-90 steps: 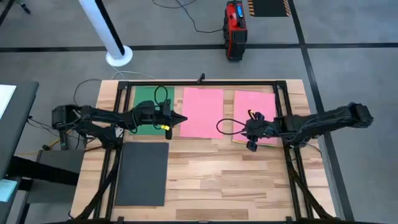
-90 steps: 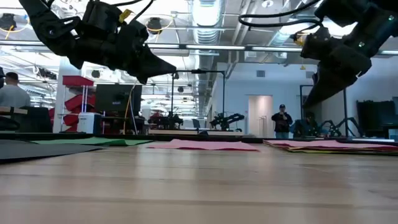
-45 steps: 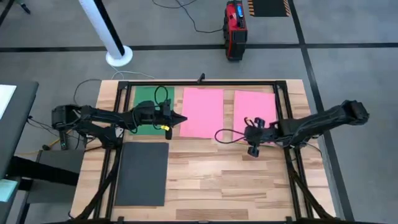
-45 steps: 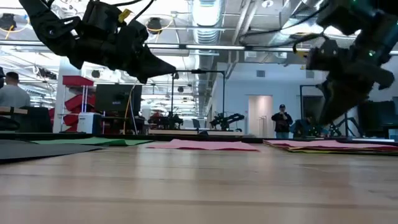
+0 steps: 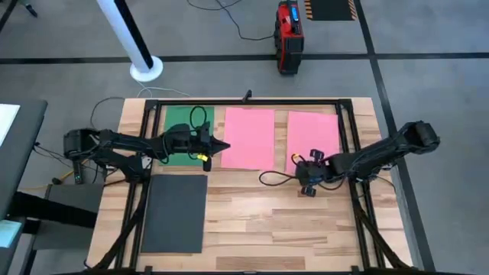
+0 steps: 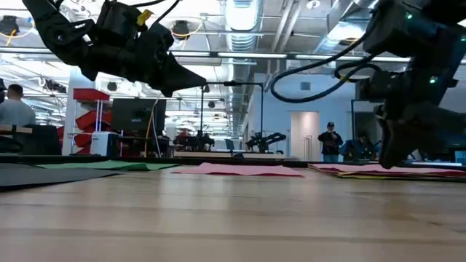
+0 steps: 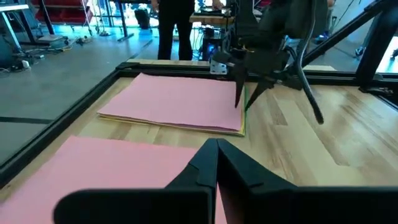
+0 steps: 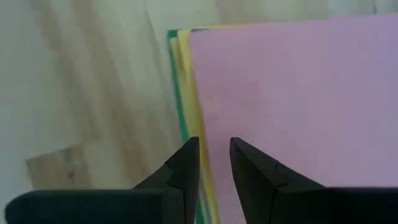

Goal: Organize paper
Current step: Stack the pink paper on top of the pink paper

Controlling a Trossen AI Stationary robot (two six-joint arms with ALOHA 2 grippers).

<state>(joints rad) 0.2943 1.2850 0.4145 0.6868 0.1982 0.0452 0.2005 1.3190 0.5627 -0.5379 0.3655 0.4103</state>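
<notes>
Paper lies in four places on the table: a green sheet [image 5: 177,130] far left, a pink sheet [image 5: 248,137] in the middle, a dark grey sheet [image 5: 176,212] near left, and a stack [image 5: 313,137] with a pink top and yellow and green edges [image 8: 186,93] on the right. My right gripper [image 8: 214,162] points down, its fingers a narrow gap apart. It stands at the stack's near edge, close to the near left corner [image 7: 241,127]. My left gripper [image 5: 223,145] hovers shut above the middle pink sheet's left edge. My right gripper stands with its fingertips [image 7: 238,99] on either side of the stack's near edge [image 8: 198,118], coming from above. I cannot tell whether they touch the paper.
A black frame [image 5: 252,101] runs around the work area, with rails along the left and right sides. Bare wood [image 5: 267,221] lies between the dark grey sheet and the right rail. People stand in the room behind the table.
My right gripper has gone down and toward the table's near edge, from above the stack's top sheet to its near edge by the left corner. It has tipped to point more steeply down. The sheets have not moved.
</notes>
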